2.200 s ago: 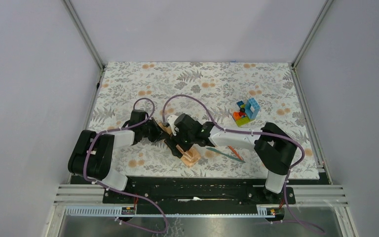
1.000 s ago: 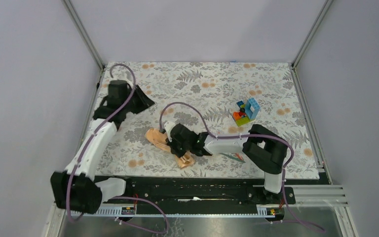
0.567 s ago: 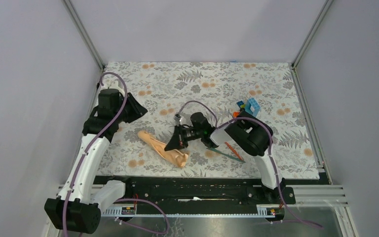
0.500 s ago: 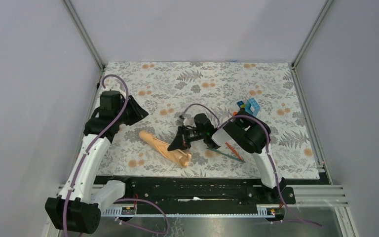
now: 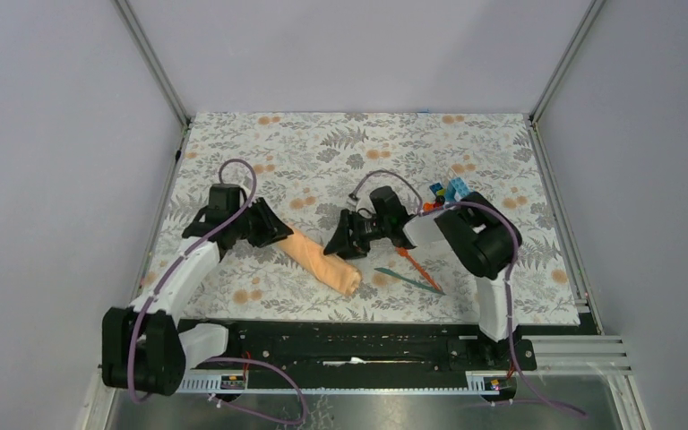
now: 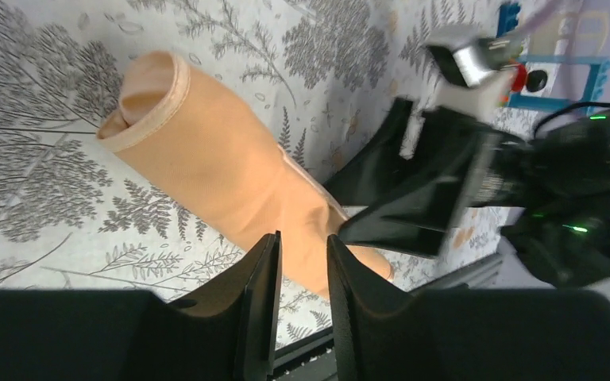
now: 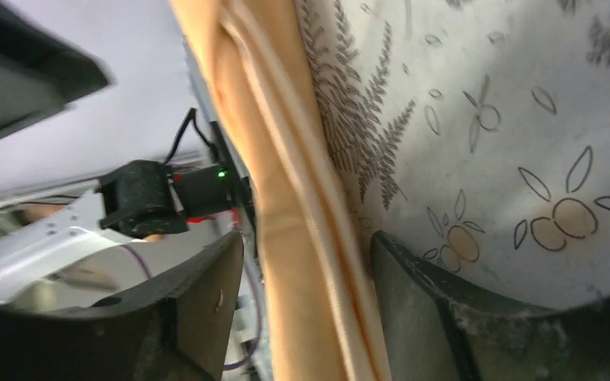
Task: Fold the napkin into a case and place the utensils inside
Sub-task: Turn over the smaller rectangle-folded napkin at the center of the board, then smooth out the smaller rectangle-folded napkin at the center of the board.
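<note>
The peach-orange napkin point(image 5: 322, 262) lies on the mat as a rolled tube, running diagonally. Its open end point(image 6: 147, 87) shows in the left wrist view. My left gripper point(image 5: 273, 235) hovers at the roll's upper-left end. Its jaws point(image 6: 302, 238) stand a narrow gap apart with nothing pinched between them. My right gripper point(image 5: 334, 245) is at the roll's far side, open. The cloth point(image 7: 286, 182) runs loosely between its wide-set fingers point(image 7: 210, 278). The orange utensil point(image 5: 408, 263) and the teal utensil point(image 5: 409, 279) lie on the mat to the right of the roll.
The floral table mat point(image 5: 367, 152) covers the workspace. A cluster of coloured toy blocks point(image 5: 448, 192) sits behind the right arm and also shows as blocks point(image 6: 556, 71) in the left wrist view. The black base rail point(image 5: 349, 336) runs along the near edge.
The right gripper partly closed and turned. The left arm rose above the roll's end. The napkin now lies as a fuller tube.
</note>
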`<move>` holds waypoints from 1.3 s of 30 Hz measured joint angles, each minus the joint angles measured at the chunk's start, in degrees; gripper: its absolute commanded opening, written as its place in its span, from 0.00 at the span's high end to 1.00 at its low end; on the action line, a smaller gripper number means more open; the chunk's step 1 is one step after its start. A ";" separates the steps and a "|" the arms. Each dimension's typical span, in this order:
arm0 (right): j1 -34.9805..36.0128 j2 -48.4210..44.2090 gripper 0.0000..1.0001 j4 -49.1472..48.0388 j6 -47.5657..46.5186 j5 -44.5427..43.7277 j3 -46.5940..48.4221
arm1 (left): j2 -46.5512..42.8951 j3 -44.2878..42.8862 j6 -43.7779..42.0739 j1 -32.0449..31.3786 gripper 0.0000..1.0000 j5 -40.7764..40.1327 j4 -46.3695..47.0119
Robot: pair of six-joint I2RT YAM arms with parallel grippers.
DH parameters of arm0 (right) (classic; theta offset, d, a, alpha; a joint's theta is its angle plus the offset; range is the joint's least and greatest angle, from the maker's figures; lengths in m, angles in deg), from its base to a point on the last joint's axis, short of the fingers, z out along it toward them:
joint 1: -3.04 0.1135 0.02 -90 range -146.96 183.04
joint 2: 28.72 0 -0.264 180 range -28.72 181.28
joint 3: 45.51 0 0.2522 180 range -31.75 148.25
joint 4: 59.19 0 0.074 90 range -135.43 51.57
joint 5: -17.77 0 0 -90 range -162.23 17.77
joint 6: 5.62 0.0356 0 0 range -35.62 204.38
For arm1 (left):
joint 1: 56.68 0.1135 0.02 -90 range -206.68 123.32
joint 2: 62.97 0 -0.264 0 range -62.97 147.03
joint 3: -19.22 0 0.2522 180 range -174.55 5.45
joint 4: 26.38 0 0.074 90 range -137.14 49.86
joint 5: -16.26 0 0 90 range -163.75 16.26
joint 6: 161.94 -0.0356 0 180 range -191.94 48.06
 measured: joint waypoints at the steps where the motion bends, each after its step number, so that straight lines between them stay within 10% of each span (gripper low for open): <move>1: -0.22 -2.16 0.30 4.85 -3.87 -1.70 0.94 | 1.44 0.85 0.63 0.00 0.72 0.87 1.31; 10: 1.11 -17.35 0.43 37.11 -29.55 -16.48 13.16 | 14.34 2.80 6.97 -0.02 0.79 7.32 18.84; 27: 1.60 -13.44 0.40 29.53 -27.98 -5.86 -1.70 | 36.15 -6.38 2.16 -6.49 0.54 -0.04 27.30; 39: 1.38 -18.91 0.29 30.64 -28.28 -6.25 2.25 | 11.37 -2.16 0.48 -7.67 0.43 -4.02 20.94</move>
